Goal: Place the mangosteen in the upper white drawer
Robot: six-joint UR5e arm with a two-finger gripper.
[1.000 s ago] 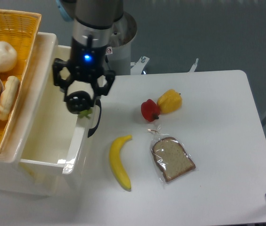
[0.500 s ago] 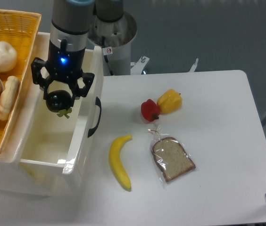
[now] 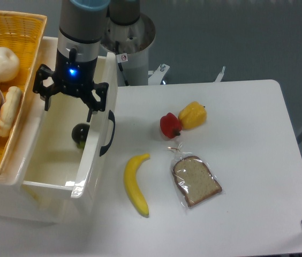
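The mangosteen [image 3: 80, 134], near-black with a bit of green calyx, lies inside the upper white drawer [image 3: 49, 155], against its right front wall near the black handle [image 3: 108, 133]. My gripper [image 3: 69, 101] hangs above the drawer's back part, its fingers spread wide and empty. The mangosteen is below and a little in front of the gripper, apart from it.
A yellow wicker basket [image 3: 30, 37] with bread rolls and a white round item sits left of the drawer. On the white table lie a red pepper [image 3: 170, 125], a yellow pepper [image 3: 193, 115], a banana [image 3: 135, 184] and a bagged bread slice [image 3: 195, 181].
The gripper carried the mangosteen left over the drawer, then opened. The mangosteen dropped out and now lies in the drawer.
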